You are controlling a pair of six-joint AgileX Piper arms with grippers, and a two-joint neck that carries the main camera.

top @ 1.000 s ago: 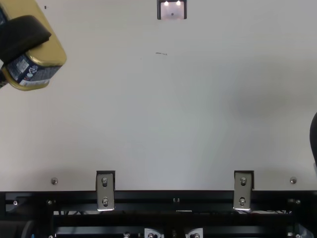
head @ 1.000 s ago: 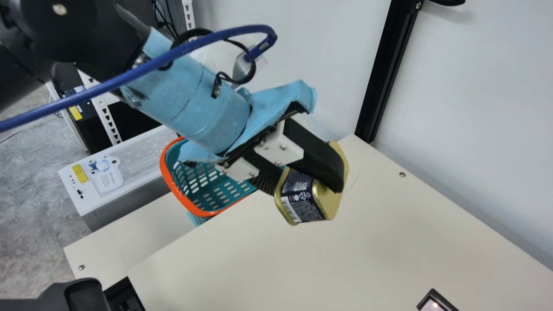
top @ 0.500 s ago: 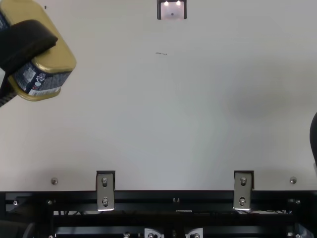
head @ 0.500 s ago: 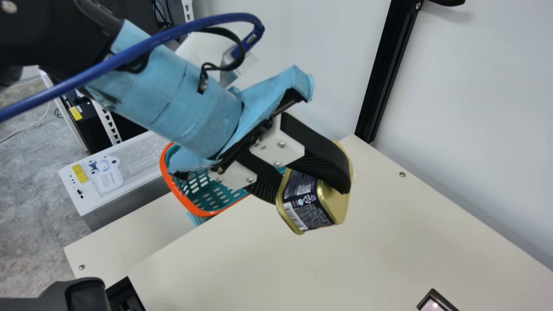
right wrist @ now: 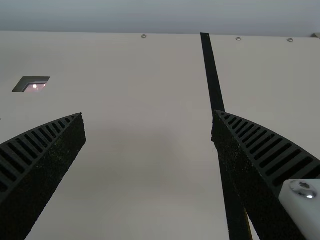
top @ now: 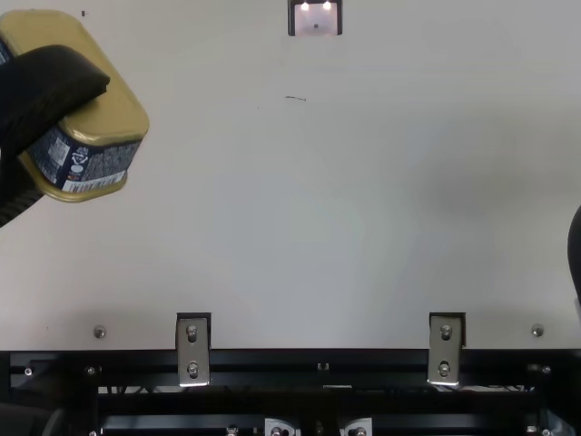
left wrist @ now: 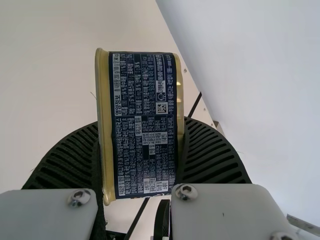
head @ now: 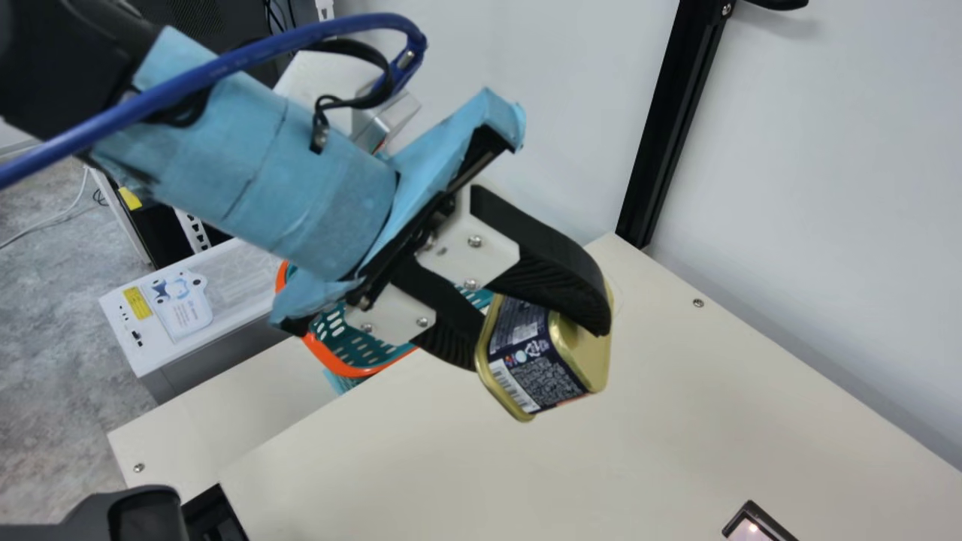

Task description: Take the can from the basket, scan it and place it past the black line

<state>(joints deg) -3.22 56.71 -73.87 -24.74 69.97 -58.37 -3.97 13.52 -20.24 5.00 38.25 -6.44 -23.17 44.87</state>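
Your left gripper (head: pixel 539 344) has jaws clenched on the gold-and-navy metal can (left wrist: pixel 145 125) over the cream counter (head: pixel 676 436), out of the orange-rimmed teal basket (head: pixel 338 366); right gripper (right wrist: pixel 148 117) jaws spread; scan and placement past the straight black line (right wrist: pixel 212 75) look pending.

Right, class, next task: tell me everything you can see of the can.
The can is a boxy, round-cornered tin, gold-coloured and metallic-looking, with rimmed edges and a dark blue printed wrap carrying a barcode. It looks undented. It hangs tilted above the table, pinched between the ribbed fingers of the left gripper.
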